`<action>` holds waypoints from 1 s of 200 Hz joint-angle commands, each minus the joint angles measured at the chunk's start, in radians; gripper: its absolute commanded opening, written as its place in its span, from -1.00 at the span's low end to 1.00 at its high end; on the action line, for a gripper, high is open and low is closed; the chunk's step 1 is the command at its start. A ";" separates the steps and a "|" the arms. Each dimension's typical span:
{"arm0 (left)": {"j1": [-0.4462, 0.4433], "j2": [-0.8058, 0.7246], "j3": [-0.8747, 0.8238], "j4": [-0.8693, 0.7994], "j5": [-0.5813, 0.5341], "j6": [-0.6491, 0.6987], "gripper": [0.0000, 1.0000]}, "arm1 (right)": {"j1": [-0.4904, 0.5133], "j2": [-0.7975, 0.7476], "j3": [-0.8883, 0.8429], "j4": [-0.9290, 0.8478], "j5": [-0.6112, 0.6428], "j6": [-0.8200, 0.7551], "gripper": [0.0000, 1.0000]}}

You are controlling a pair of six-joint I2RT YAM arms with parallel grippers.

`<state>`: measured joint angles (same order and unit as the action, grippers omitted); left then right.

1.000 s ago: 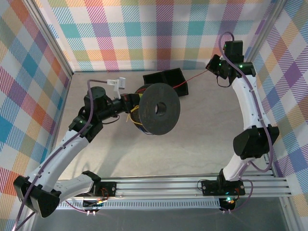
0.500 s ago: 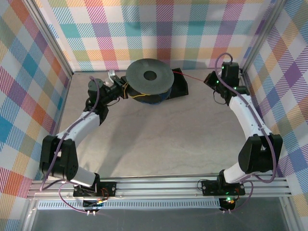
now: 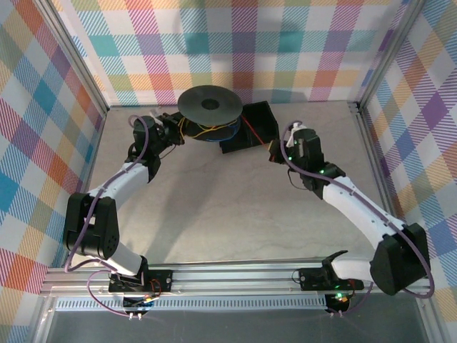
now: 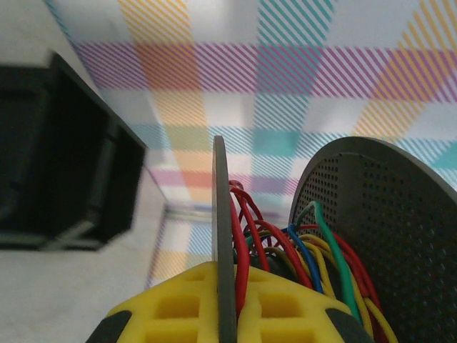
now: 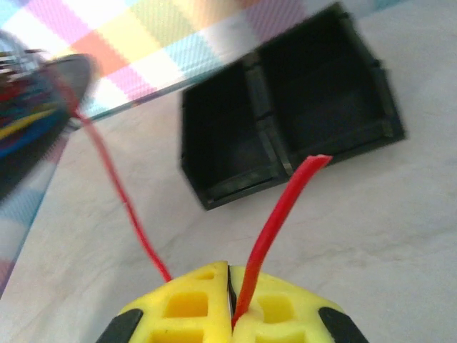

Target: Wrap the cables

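**Top view.** The black spool [image 3: 209, 106] is held up at 12 o'clock above the surface [image 3: 235, 207], close to the plaid back wall, with its upper flange facing the camera. Coloured cables [image 3: 207, 133] are wound on its core beneath that flange. The left fingers [image 3: 173, 128] meet the spool at its 9 o'clock side. A black bin [image 3: 251, 127] lies just beside the spool at 3 o'clock. One red cable [image 3: 255, 134] leaves the winding and crosses above the bin to the right fingers [image 3: 280, 148], at 4 o'clock from the bin.

**Left wrist view.** The yellow left fingers [image 4: 203, 286] are clenched on the thin edge of one spool [image 4: 378, 214] flange. Red, yellow, blue and green cables [image 4: 285, 250] lie packed between the two flanges. The bin [image 4: 64, 157] sits at 9 o'clock, blurred.

**Right wrist view.** The yellow right fingers [image 5: 211, 314] are pressed together, grasping the red cable [image 5: 278, 214]. Its cut end rises free toward 1 o'clock, and the rest of the strand runs toward 10 o'clock to the blurred spool [image 5: 43, 107]. The bin [image 5: 285, 121] lies open on the surface [image 5: 371, 236] at 12 o'clock.
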<state>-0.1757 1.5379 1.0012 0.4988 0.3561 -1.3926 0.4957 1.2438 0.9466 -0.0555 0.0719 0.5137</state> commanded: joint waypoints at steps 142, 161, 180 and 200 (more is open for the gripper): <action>-0.259 -0.038 0.358 -0.715 -0.651 0.654 -1.00 | 0.431 0.046 0.200 0.160 -0.153 -0.171 -1.00; -0.309 -0.004 0.400 -0.756 -0.684 0.712 -1.00 | 0.431 0.046 0.232 0.142 -0.129 -0.163 -1.00; -0.352 0.021 0.423 -0.767 -0.702 0.761 -1.00 | 0.429 0.052 0.263 0.120 -0.091 -0.154 -1.00; -0.399 0.041 0.442 -0.783 -0.718 0.816 -1.00 | 0.419 0.052 0.289 0.089 -0.036 -0.146 -1.00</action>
<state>-0.5377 1.5253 1.4120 -0.3054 -0.2005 -0.7044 0.8898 1.3281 1.1309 -0.0574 0.0803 0.3481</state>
